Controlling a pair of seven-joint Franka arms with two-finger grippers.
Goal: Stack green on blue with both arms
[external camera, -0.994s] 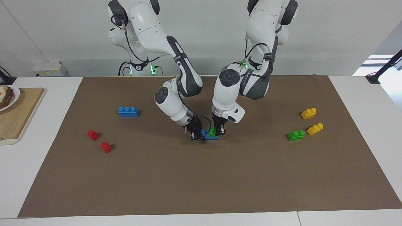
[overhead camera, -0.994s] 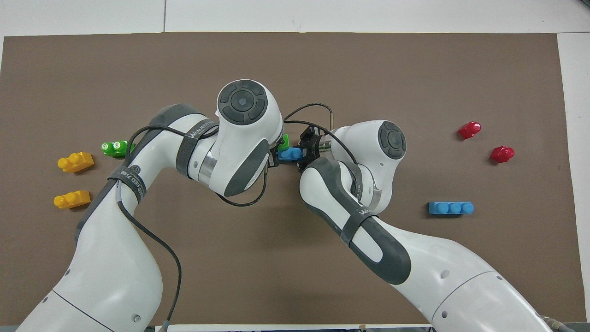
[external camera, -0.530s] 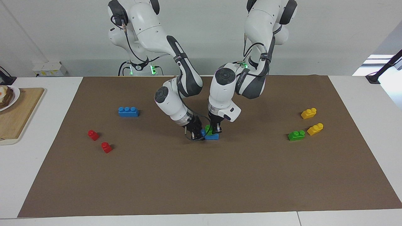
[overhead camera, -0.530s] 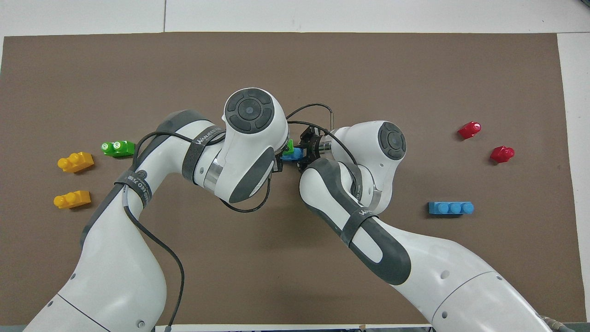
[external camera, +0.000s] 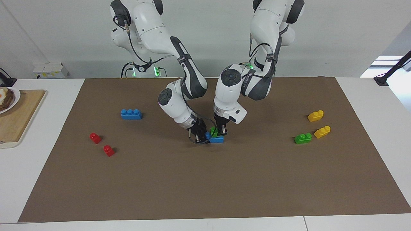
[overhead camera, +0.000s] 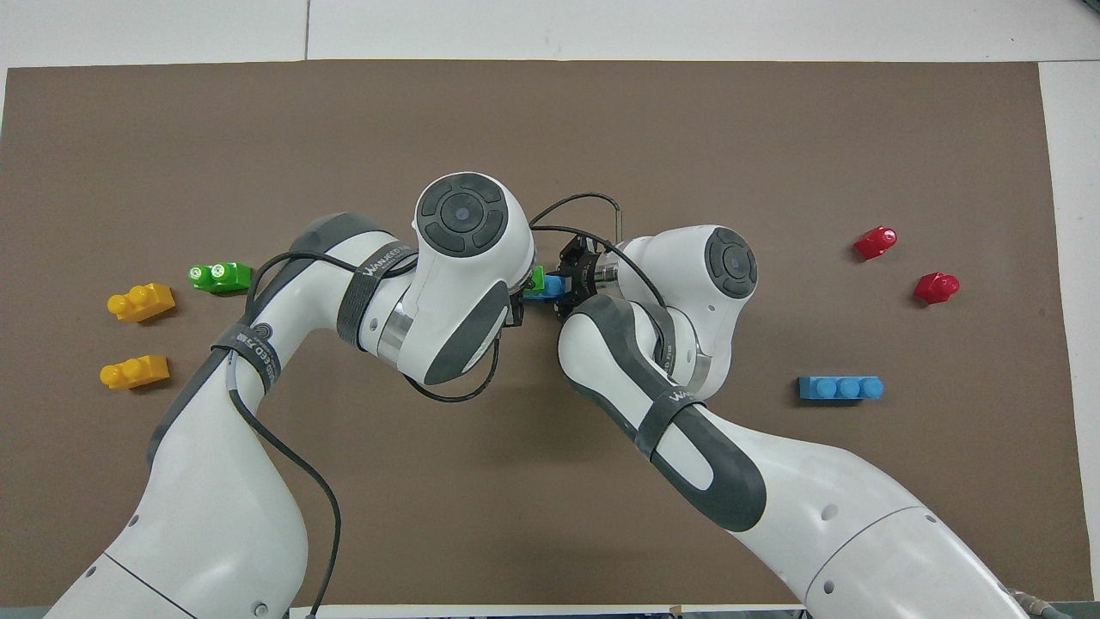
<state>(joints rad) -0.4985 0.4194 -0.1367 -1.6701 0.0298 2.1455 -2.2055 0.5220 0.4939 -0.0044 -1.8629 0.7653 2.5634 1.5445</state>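
Observation:
A green brick (external camera: 213, 132) sits on top of a blue brick (external camera: 217, 139) at the middle of the brown mat. My left gripper (external camera: 220, 131) comes down from above and is shut on the green brick. My right gripper (external camera: 201, 136) reaches in low from the right arm's end and is shut on the end of the blue brick, which rests on the mat. In the overhead view only slivers of the green brick (overhead camera: 536, 279) and the blue brick (overhead camera: 555, 284) show between the two wrists. The left gripper is hidden there under its own wrist.
A second green brick (external camera: 303, 138) and two yellow bricks (external camera: 315, 115) (external camera: 322, 132) lie toward the left arm's end. A second blue brick (external camera: 131, 114) and two red bricks (external camera: 95, 138) (external camera: 109, 150) lie toward the right arm's end. A wooden board (external camera: 19, 118) lies off the mat.
The left gripper shifted the green brick a little on the blue brick. The right gripper kept still.

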